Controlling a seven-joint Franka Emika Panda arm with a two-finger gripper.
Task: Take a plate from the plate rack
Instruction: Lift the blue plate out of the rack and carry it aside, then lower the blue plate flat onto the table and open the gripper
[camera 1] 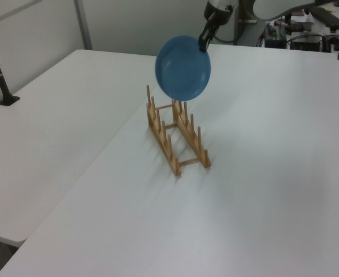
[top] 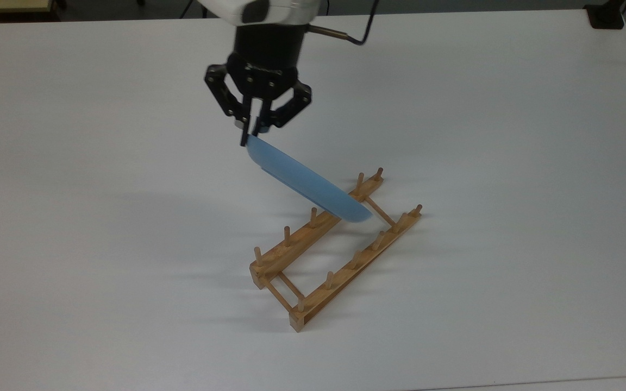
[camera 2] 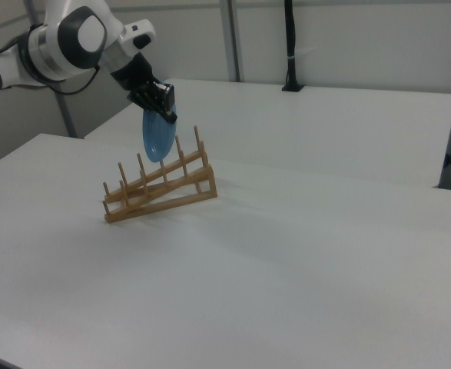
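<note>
Hand [top: 252,136] clamped on top rim of plate [top: 307,184], holding it on edge, tilted. Plate hanging above rack [top: 335,252], clear of the pegs in the left view. Rack flat on white surface [top: 128,244].

We find no text, label, brand, number or sign that can be read in the top view, the left view or the right view. In the top view, the black body just above the hand [top: 252,133] carries a faint row of pale marks, but we cannot make out any letters in it.
</note>
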